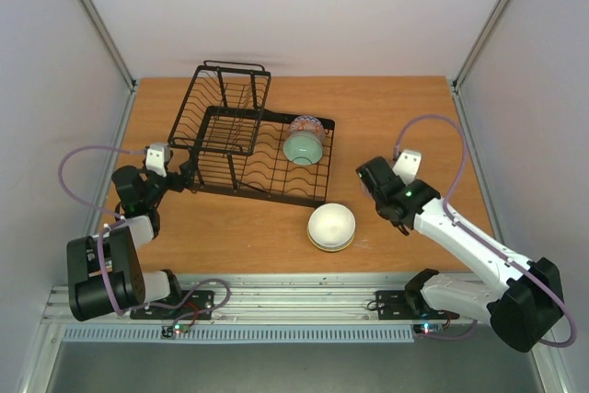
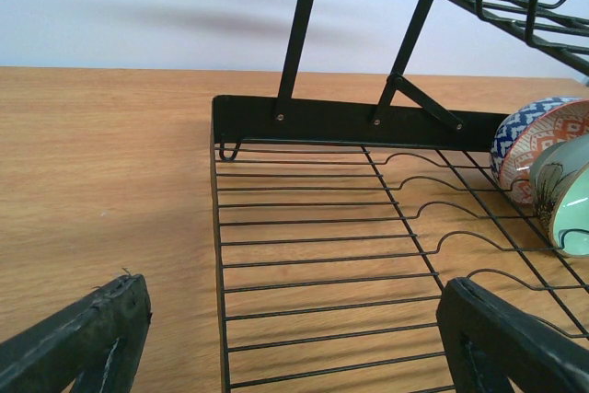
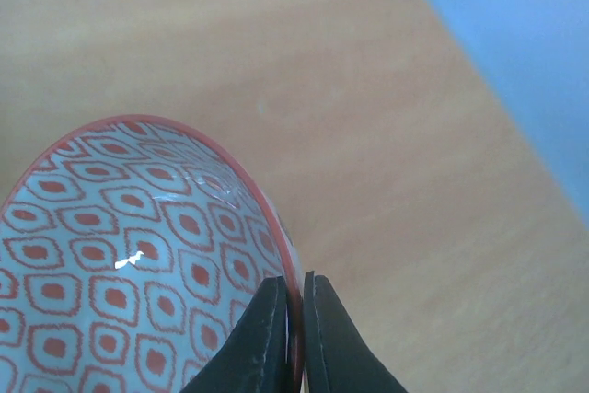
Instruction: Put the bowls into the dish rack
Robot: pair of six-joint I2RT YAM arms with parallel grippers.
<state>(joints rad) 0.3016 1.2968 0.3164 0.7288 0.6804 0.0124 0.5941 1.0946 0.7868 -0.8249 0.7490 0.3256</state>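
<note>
Rack (image 1: 262,156), of black wire, stands on the desk (image 1: 230,236) toward the far left corner, reaching past the middle, with its taller basket at the left end and the flat slotted tray to the right. At the rack's near left corner sits the left pincer (image 2: 294,319), spread wide and holding nothing. In its wrist view one finger is over bare desk outside the tray's edge and the other over the tray wires, with the edge wire running between them. Whether either finger touches the rack cannot be told. At the tray's right end two bowls stand on edge in the slots, one against the other: the blue bowl (image 1: 305,123) on the far side and the green bowl (image 1: 304,147) on the near side. The cream bowl (image 1: 331,225) rests in another bowl on the desk just off the rack's near right corner, close to the near edge and apart from the rack. Right of it, between the rack and the desk's right edge, is the right pincer (image 3: 295,284). Its fingers (image 3: 262,342) are drawn almost together on the rim of the red bowl (image 3: 138,255), one inside and one outside. From above, that bowl cannot be made out under the pincer.
</note>
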